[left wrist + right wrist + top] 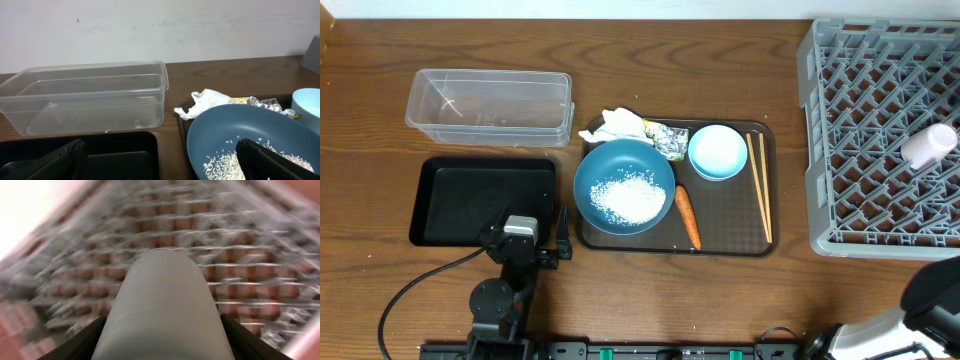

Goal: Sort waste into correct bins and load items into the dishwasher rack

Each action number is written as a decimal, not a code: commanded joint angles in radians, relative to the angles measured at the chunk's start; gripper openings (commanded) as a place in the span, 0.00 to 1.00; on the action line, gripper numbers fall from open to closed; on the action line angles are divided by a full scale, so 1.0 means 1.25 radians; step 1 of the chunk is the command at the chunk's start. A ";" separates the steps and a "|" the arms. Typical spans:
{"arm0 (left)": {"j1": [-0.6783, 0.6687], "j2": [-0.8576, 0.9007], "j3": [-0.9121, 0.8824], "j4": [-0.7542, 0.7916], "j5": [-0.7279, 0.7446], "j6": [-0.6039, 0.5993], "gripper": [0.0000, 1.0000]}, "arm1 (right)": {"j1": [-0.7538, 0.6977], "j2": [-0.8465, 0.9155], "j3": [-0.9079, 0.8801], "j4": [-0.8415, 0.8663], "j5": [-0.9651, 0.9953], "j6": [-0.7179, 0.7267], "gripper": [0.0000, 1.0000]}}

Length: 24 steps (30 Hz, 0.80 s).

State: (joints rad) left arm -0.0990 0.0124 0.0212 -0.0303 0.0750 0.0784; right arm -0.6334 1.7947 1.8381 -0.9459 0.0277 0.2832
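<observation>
My right jaws are clenched on a white cup [165,310], which fills the right wrist view, with a dark finger [82,342] on either side of it. Beyond it the rack [860,200] is only a blur. From overhead, another cup shows tilted at the rack's right part. I cannot tell whether it touches the grid. The rack stands at the right end of the worktop [720,300].

My left jaws are released, wide apart and grasping nothing. They are low at the near side, one finger [55,162] over the black bin [450,195] and the other [272,160] over the bare worktop just right of it. Rice [628,197] lies heaped in the big bowl, on the left of the brown tray [730,225]. The carrot [687,216] lies just right of the bowl, toward the near edge. The small bowl [717,152] stands farther back, and the chopsticks [759,185] lie along the tray's right side. At the far edge the tissue [615,126] sits left of the foil [667,138], the two touching. The clear tub [488,107] stands beyond the bin, far left.
</observation>
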 commanded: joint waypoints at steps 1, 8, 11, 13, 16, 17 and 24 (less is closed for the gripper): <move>0.003 -0.002 -0.014 -0.027 0.008 -0.004 0.98 | -0.072 0.046 0.010 -0.010 -0.027 -0.042 0.63; 0.003 -0.002 -0.014 -0.027 0.008 -0.004 0.98 | -0.169 0.129 0.010 -0.019 -0.132 -0.060 0.72; 0.003 -0.002 -0.014 -0.027 0.008 -0.004 0.98 | -0.179 0.145 0.010 -0.023 -0.131 -0.060 0.86; 0.003 -0.002 -0.014 -0.027 0.008 -0.004 0.98 | -0.178 0.147 0.010 -0.023 -0.134 -0.060 0.90; 0.003 -0.002 -0.014 -0.027 0.008 -0.004 0.98 | -0.172 0.146 0.010 -0.024 -0.155 -0.060 0.92; 0.003 -0.002 -0.014 -0.027 0.008 -0.004 0.98 | -0.170 0.146 0.010 -0.025 -0.172 -0.060 0.92; 0.003 -0.002 -0.014 -0.027 0.008 -0.004 0.98 | -0.131 0.123 0.011 -0.040 -0.240 -0.054 0.91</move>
State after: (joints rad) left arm -0.0990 0.0124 0.0212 -0.0303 0.0750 0.0784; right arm -0.8326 1.9850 1.8389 -0.9859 -0.2138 0.2188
